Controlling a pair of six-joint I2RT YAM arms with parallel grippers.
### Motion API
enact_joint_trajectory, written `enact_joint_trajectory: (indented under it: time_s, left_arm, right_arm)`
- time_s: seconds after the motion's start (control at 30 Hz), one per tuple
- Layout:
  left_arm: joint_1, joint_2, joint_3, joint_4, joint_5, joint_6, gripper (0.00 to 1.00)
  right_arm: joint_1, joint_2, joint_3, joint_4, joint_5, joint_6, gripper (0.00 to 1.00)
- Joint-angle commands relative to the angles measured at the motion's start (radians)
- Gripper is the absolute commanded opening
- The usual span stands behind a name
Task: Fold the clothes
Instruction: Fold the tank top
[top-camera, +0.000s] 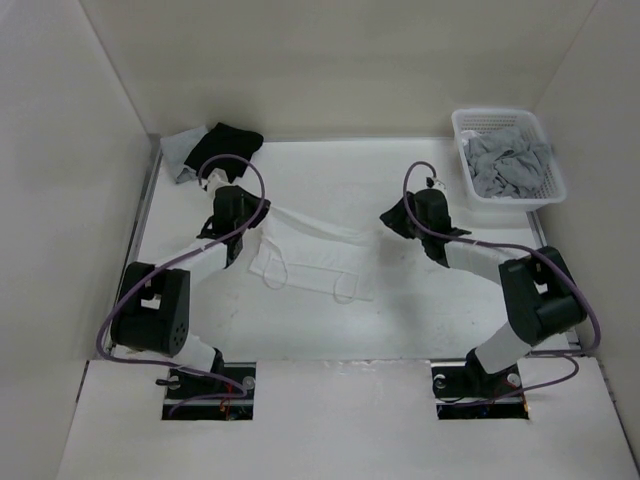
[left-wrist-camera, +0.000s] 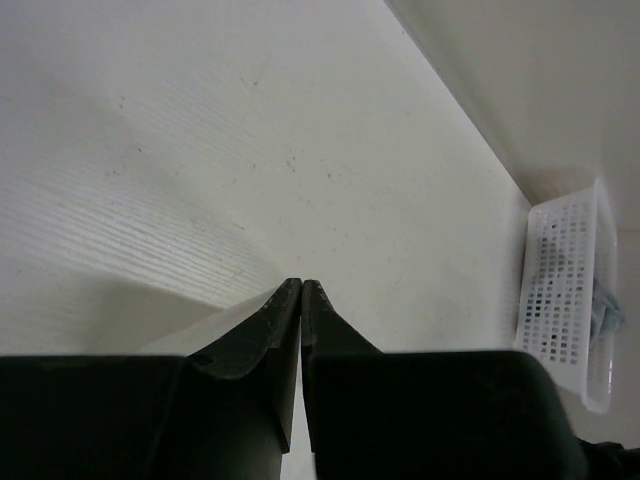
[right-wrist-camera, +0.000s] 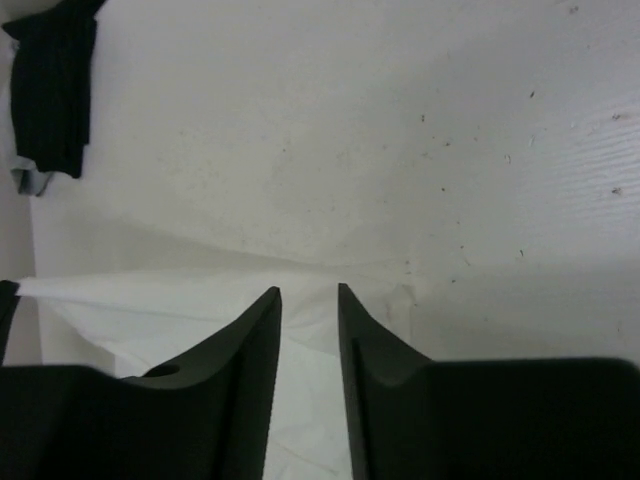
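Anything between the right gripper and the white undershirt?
Nothing visible. The right gripper hangs open at the edge of the undershirt; the black cloth and the basket lie off in the far corners.

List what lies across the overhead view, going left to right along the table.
Black cloth → white undershirt → right tool → white basket holding grey clothes.
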Motion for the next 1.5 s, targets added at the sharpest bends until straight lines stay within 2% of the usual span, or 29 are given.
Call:
enact_joint_trajectory:
  time_s: [0.0, 0.23, 0.37, 0.63, 0.67, 0.83, 0.93, 1.27, 1.47]
  left_arm:
    - [0.026, 0.034, -0.002, 0.090, 0.034, -0.028, 0.03]
    - [0.043, 0.071, -0.013, 0.132, 0.047, -0.042, 0.03]
    - [0.040, 0.084, -0.009, 0.133, 0.052, -0.047, 0.03]
    - [0.038, 0.089, -0.007, 0.138, 0.055, -0.053, 0.03]
    - [0.038, 0.089, -0.007, 0.139, 0.055, -0.053, 0.03]
    - [0.038, 0.094, -0.005, 0.141, 0.049, -0.054, 0.03]
    - [0.041, 0.106, 0.002, 0.141, 0.047, -0.057, 0.03]
    - [0.055, 0.190, 0.073, 0.161, 0.057, -0.105, 0.03]
    - [0.061, 0.157, 0.061, 0.167, 0.096, -0.129, 0.03]
  right_arm:
    - [0.017, 0.064, 0.046, 0.012, -0.007, -0.002, 0.40]
    - [0.042, 0.102, 0.012, 0.037, 0.035, 0.017, 0.44]
    - [0.045, 0.130, 0.006, 0.078, 0.019, 0.030, 0.40]
    - [0.045, 0.147, 0.014, 0.060, 0.028, 0.043, 0.39]
    - [0.045, 0.156, 0.018, 0.060, 0.024, 0.041, 0.38]
    - [0.045, 0.167, 0.020, 0.089, 0.030, 0.052, 0.18]
    - [0.045, 0.159, 0.027, 0.106, 0.056, 0.046, 0.10]
    - [0.016, 0.217, 0.150, 0.100, 0.039, -0.006, 0.05]
    - [0.020, 0.175, 0.132, 0.094, 0.038, -0.020, 0.04]
